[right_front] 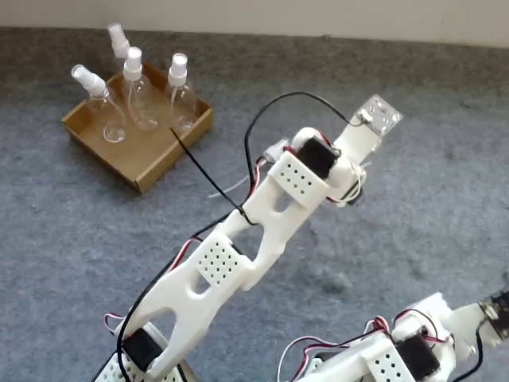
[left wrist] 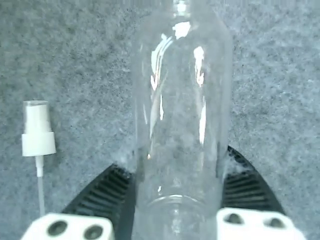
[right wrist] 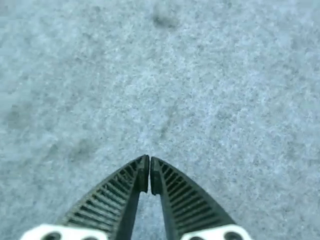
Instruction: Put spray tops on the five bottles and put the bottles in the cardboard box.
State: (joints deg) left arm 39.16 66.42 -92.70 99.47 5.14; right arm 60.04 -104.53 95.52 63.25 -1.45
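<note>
A clear bottle [left wrist: 180, 125] without a spray top stands between the black fingers of my left gripper [left wrist: 177, 192], which is shut on its lower body. A loose white spray top [left wrist: 37, 137] with its thin tube lies on the grey carpet beside that bottle, apart from it. In the high view the left arm [right_front: 238, 255] stretches to the middle of the carpet and covers the held bottle. The cardboard box [right_front: 163, 159] sits at the far left with several capped bottles [right_front: 181, 99] upright in it. My right gripper [right wrist: 150, 177] is shut on nothing, over bare carpet.
The right arm [right_front: 406, 354] sits low at the near right corner. A black cable [right_front: 203, 171] runs from the left arm past the box's near corner. Grey carpet [right_front: 445, 199] covers the whole work surface, open to the right of the left arm.
</note>
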